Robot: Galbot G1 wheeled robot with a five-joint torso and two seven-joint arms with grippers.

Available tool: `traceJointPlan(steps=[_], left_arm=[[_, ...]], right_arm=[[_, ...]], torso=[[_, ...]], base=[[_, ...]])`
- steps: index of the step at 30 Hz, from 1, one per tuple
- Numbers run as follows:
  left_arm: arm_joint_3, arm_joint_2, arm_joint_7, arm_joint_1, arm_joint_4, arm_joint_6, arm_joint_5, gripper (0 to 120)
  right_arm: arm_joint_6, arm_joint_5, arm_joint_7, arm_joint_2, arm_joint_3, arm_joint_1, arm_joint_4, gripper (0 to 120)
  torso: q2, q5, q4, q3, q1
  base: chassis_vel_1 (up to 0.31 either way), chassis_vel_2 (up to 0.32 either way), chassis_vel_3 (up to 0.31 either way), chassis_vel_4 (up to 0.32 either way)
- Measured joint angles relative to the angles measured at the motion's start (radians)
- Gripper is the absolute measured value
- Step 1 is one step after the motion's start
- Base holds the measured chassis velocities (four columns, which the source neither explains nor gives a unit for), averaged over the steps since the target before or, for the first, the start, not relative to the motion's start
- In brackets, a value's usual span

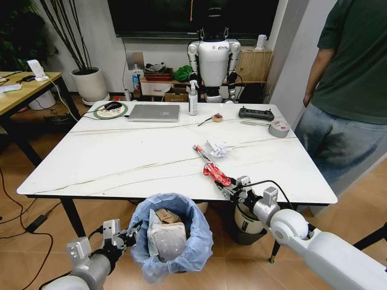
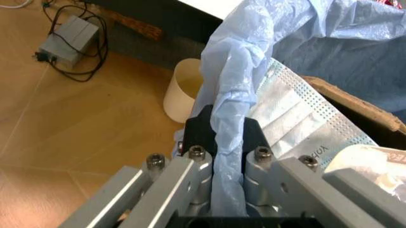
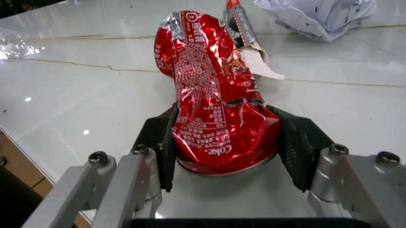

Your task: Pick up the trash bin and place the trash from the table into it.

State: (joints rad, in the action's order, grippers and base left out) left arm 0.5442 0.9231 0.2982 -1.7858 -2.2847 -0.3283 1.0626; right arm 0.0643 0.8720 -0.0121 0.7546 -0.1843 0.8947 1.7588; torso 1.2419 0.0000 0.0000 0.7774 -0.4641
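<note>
My left gripper point(image 1: 130, 232) is low in front of me, below the table edge. Its fingers point(image 2: 197, 126) are pinched tight on the blue bag of the trash bin point(image 1: 172, 238). In the left wrist view the bag point(image 2: 231, 123) runs right between the two black pads. The bin hangs just in front of the near edge of the table point(image 1: 121, 163), held up off the floor. It already has things in it: a piece of brown cardboard point(image 1: 168, 215) and a white packet point(image 1: 166, 237).

My right gripper point(image 1: 231, 190) is at the near edge of the table, to the right of the bin. Its pads point(image 3: 298, 142) are squeezed on both sides of a crushed red can point(image 3: 212, 104). The can point(image 1: 216, 174) lies flat on the white top and points away from me.

Just past the can there is a small red and white wrapper point(image 3: 244, 35) and a ball of crumpled white paper point(image 1: 217, 148). The two sit close together near the middle of the table.

Farther back I see a grey tape roll point(image 1: 279, 128) on the right, a black controller point(image 1: 256, 113), a spray bottle point(image 1: 193, 98) and a silver laptop point(image 1: 154, 113).

Under the table on the right stands a cream bucket point(image 1: 247, 222).
</note>
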Motion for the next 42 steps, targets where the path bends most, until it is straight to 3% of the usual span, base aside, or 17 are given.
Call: traceJointPlan(steps=[14,22,32,42], left_arm=[[-0.018,0.005,0.001,0.016,0.004,0.000,0.003,2],[-0.034,0.014,0.004,0.033,0.001,0.000,0.010,2],[-0.033,0.027,0.000,0.024,-0.014,-0.003,0.002,2],[-0.039,0.034,-0.008,0.027,-0.017,-0.007,0.008,2]], right_arm=[[-0.079,0.066,0.047,-0.060,0.052,-0.012,0.117,45],[-0.160,0.053,0.203,-0.117,-0.005,0.008,0.286,45],[-0.185,-0.141,0.306,-0.177,-0.111,0.014,0.379,45],[-0.195,-0.204,0.310,-0.171,-0.138,0.011,0.369,45]], torso=[[0.000,-0.0002,-0.0001,0.000,0.000],[0.000,0.0000,0.0000,0.000,0.000],[0.000,0.0001,0.0000,0.000,0.000],[0.000,0.0001,0.0000,0.000,0.000]], base=[[0.000,0.000,0.000,0.000],[0.000,0.000,0.000,0.000],[0.000,0.000,0.000,0.000],[0.000,0.000,0.000,0.000]])
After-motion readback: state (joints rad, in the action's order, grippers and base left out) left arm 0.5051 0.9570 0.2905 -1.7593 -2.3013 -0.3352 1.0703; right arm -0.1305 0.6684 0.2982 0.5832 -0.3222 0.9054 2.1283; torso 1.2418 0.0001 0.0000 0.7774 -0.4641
